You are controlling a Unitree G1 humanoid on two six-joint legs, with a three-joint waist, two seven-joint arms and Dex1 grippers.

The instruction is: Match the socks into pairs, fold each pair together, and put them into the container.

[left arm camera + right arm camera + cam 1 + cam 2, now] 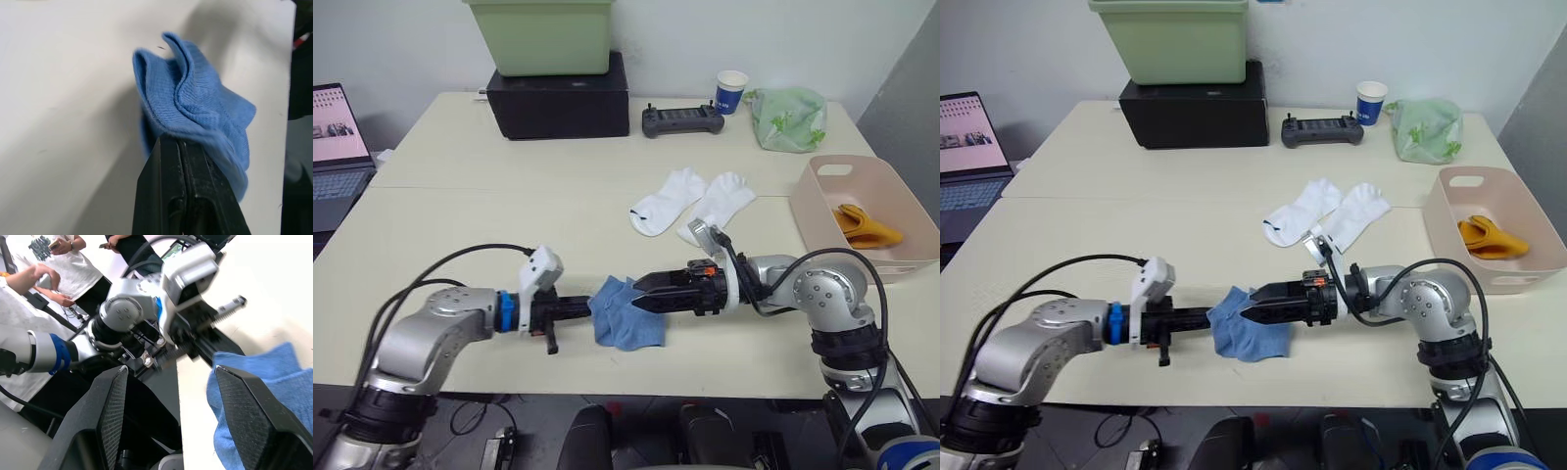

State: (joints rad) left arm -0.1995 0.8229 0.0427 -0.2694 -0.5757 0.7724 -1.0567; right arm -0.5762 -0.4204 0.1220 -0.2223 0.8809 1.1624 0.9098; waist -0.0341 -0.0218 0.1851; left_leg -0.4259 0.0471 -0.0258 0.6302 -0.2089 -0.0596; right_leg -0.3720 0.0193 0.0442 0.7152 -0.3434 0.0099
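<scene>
Blue socks (625, 313) bunched at table's (460, 225) near edge, count unclear. Left gripper (590, 307) clamped on their left edge, fingers (183, 196) pressed together. Right gripper (641, 291) at bundle's right side, fingers (249, 416) spread wide, 1 held above blue fabric. 2 white socks (695, 204) lie side by side at mid-table. Pink container (876, 264) at right edge holds mustard-orange socks (865, 226), folded. 1 green bin (543, 34) on 1 black box (560, 98) at back.
</scene>
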